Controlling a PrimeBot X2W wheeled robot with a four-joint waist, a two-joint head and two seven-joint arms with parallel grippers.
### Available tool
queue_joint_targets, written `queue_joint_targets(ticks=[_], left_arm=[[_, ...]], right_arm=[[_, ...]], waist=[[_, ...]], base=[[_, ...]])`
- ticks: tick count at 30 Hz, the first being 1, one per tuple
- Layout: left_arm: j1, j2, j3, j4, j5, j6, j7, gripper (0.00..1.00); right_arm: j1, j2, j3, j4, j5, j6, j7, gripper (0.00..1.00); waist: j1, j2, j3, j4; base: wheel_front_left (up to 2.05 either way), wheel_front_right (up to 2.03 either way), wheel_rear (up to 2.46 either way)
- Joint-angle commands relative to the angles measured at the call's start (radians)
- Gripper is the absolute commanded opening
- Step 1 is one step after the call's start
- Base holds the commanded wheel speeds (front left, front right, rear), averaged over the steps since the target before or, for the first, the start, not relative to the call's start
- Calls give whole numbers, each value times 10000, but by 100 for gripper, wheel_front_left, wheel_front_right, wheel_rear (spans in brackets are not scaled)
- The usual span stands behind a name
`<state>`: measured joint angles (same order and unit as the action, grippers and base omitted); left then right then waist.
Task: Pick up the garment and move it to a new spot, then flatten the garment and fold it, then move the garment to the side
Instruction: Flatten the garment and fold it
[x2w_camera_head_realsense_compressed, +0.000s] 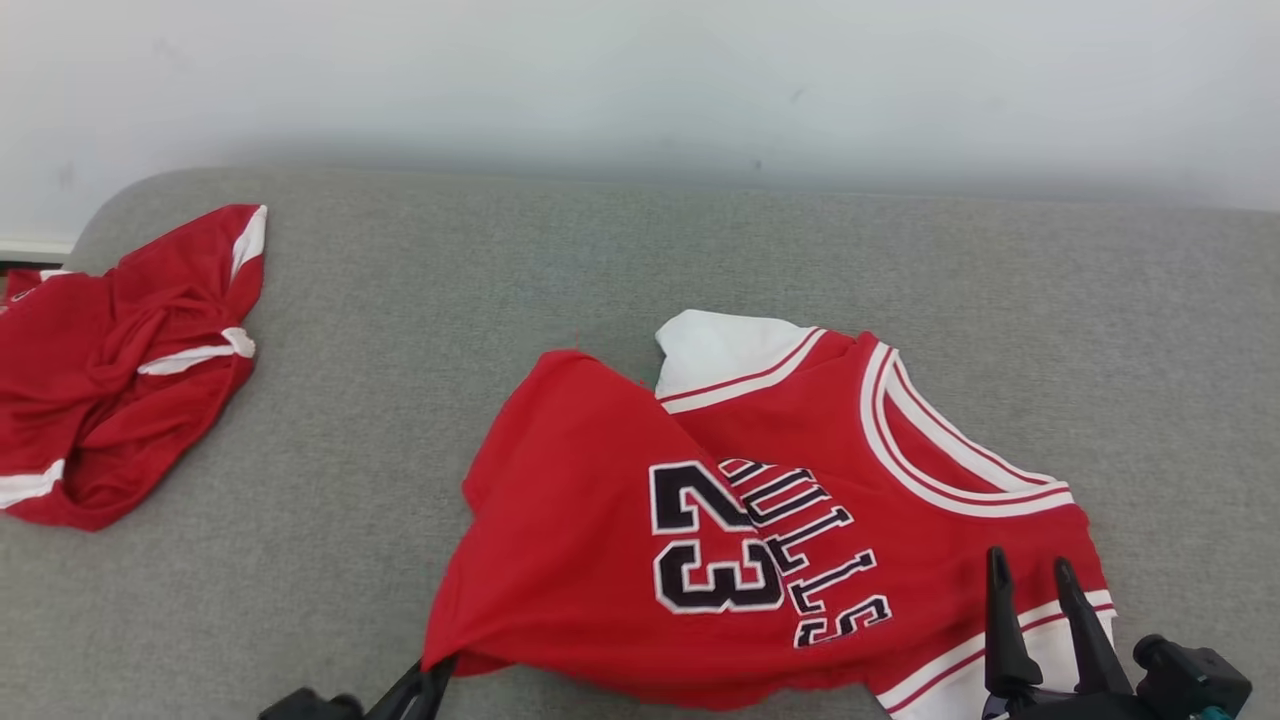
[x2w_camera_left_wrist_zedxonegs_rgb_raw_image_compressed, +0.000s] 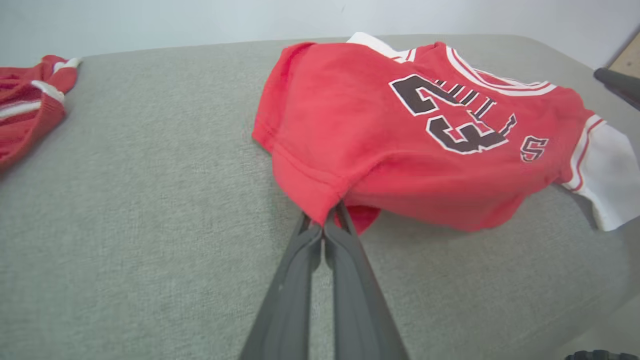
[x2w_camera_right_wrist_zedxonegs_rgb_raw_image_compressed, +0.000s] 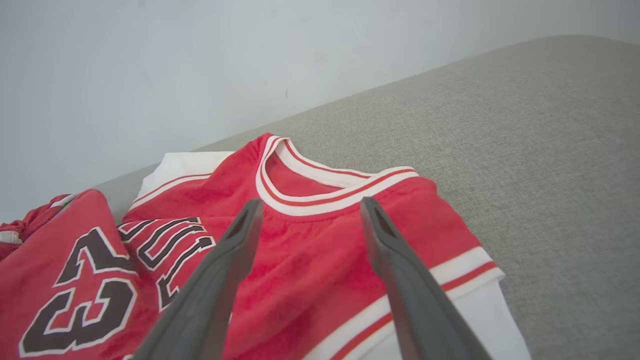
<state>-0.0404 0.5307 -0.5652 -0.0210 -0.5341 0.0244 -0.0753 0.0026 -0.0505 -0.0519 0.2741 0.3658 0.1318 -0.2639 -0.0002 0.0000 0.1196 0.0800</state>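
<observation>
Head view, lower centre: the red basketball jersey with white trim and black lettering lies on the grey woven fabric cushion. Its neck opening is toward the right of the frame, with one white sleeve at its top edge and another at the lower right. Its left part, carrying the "23", is lifted and overlaps the start of the word beside it.

At the lower left of the frame the left gripper is clenched on the jersey's hem corner. In the left wrist view its two dark fingers meet with red cloth pinched between them, and that corner is raised off the cushion.

The right gripper, at the lower right, is spread wide with nothing between its fingers. It hangs over the jersey's shoulder just below the collar; whether it touches the cloth I cannot tell.

A crumpled second red garment with white stripes sits well apart at the upper left, near the cushion's rounded edge. A pale blank wall runs behind the cushion along the top.
</observation>
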Motion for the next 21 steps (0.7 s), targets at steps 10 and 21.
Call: queue_joint_targets(ticks=[10,21], left_arm=[[-163,-123,71,213,-340,-168,-201,0],[-2728,-585,-61,2364,-234,-1132,-350,0]], right_arm=[[-233,1,3,90,-296,-22,-2,100],[-464,1,103,105,-353,-24,-2,100]], waist=[[2,0,41,-24],[2,0,237,-882]], base=[[0,0,0],[0,0,0]])
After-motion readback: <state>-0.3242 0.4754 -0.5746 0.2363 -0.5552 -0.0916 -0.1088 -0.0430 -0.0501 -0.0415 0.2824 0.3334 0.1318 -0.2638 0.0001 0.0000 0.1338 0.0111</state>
